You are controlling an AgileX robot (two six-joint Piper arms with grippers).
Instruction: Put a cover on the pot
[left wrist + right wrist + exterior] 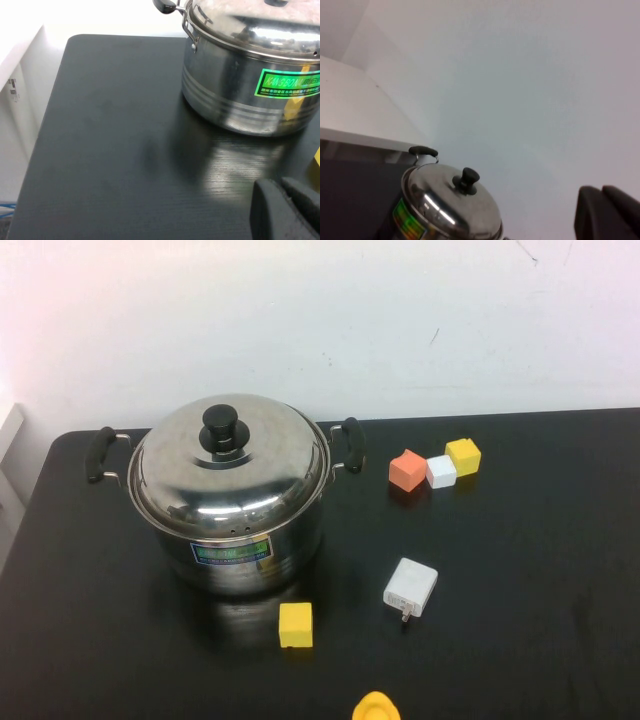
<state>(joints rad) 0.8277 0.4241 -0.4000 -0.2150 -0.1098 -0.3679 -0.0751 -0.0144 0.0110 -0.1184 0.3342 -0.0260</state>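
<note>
The large steel pot (245, 545) with two black side handles and a blue-green label stands at the table's left. The domed steel lid (230, 472) with a black knob (224, 428) sits on its rim. The pot also shows in the left wrist view (240, 95) and the lid in the right wrist view (452, 202). Neither gripper shows in the high view. My left gripper (280, 186) is shut and empty, well above the table to the pot's front left. My right gripper (600, 192) is shut and empty, raised away from the pot and facing the wall.
A yellow block (295, 625) lies in front of the pot, a white charger (411, 587) to its right. Orange (408, 471), white (441, 471) and yellow (463, 456) blocks sit at the back right. A yellow object (375, 707) lies at the front edge.
</note>
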